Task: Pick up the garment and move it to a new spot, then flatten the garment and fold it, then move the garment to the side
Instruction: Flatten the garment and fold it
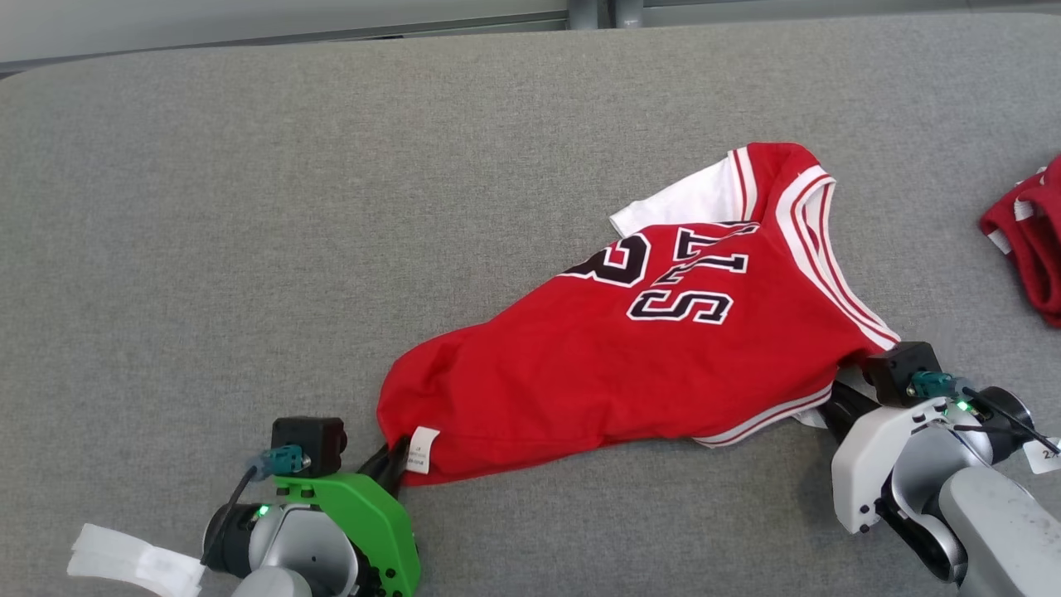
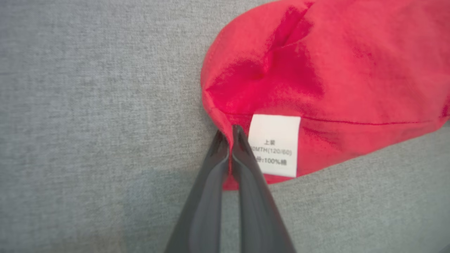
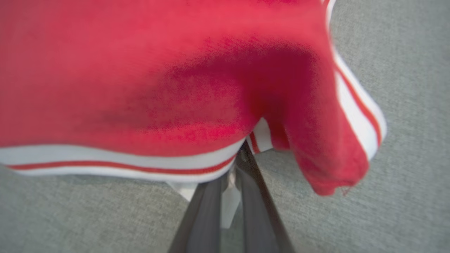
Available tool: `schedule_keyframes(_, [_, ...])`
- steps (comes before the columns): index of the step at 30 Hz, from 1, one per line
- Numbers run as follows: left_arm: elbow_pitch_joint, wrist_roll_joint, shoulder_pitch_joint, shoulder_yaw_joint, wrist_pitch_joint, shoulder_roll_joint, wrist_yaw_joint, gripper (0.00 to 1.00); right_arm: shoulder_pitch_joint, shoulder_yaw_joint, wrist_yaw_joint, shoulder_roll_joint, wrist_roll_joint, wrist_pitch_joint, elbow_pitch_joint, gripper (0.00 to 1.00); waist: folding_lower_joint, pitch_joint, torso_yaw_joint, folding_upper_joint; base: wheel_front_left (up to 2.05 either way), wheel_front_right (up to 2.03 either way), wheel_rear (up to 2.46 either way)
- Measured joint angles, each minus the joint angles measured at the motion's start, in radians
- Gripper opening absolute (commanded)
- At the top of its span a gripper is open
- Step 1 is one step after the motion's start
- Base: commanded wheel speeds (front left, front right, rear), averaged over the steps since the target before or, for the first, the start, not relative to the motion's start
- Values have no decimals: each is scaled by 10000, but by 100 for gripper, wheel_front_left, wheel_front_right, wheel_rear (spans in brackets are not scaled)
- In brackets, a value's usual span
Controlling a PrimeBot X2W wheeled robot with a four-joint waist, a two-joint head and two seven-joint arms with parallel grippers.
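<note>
Garment [image 1: 630,365] lies spread on the grey worktop [image 1: 207,249], with both of its near corners pinched.
You have the left tool [image 2: 229,134] closed on the red hem edge, just beside the white care label [image 2: 275,144]. Your right tool [image 3: 235,167] is clamped on the white-and-red striped trim at the other corner. The black-and-white lettering faces up, and a white sleeve points toward the far side. Another red cloth [image 1: 1028,240] sits well apart at the worktop's right edge.

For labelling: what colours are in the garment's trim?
White trim with a thin red stripe; best in the right wrist view.
</note>
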Motion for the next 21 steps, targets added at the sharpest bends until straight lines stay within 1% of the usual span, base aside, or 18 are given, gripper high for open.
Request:
schedule_keyframes(2, [-196, -443, 89, 94, 134, -82, -157, 0, -33, 61, 0, -38, 474, -10, -311, 0, 0, -64, -23, 0, 0, 0, 0])
schedule_keyframes(4, [-702, -746, 174, 297, 121, -59, -316, 0, -124, 52, 4, -173, 1062, 10, -813, 0, 0, -131, -62, 0, 0, 0, 0])
schedule_keyframes(6, [-1429, -1198, 176, 654, 146, 84, -424, 0, -198, -130, 4, -495, 1705, 159, -1455, 0, 0, -215, -115, 0, 0, 0, 0])
schedule_keyframes(8, [-2234, -1457, 199, 1035, 305, 347, -431, 0, -188, -405, 4, -880, 2451, 477, -2192, 0, 0, -318, -172, 0, 0, 0, 0])
schedule_keyframes(9, [-2234, -1457, 199, 1035, 305, 347, -431, 0, -188, -405, 4, -880, 2451, 477, -2192, 0, 0, -318, -172, 0, 0, 0, 0])
schedule_keyframes(10, [-2711, -1668, 213, 1221, 420, 489, -424, 0, -160, -593, 4, -1078, 2863, 706, -2656, 0, 0, -364, -209, 0, 0, 0, 0])
schedule_keyframes(13, [-4197, -2167, 360, 1825, 777, 857, -305, 0, -32, -1356, 2, -1712, 4069, 1567, -4015, 0, 0, -470, -371, 0, 0, 0, 0])
schedule_keyframes(16, [-5565, -2661, 631, 2286, 1354, 1250, -130, 0, 169, -2266, 2, -2249, 5292, 2531, -5386, 0, 0, -553, -575, 0, 0, 0, 0])
schedule_keyframes(18, [-6412, -3022, 709, 2568, 1726, 1469, 21, 0, 280, -2972, 2, -2497, 6075, 3103, -6215, 0, 0, -598, -713, 0, 0, 0, 0])
schedule_keyframes(21, [-7599, -3379, 702, 3016, 2063, 1592, 276, 0, 319, -4102, 2, -2725, 7127, 3791, -7256, 0, 1, -628, -895, 0, 0, 0, 0])
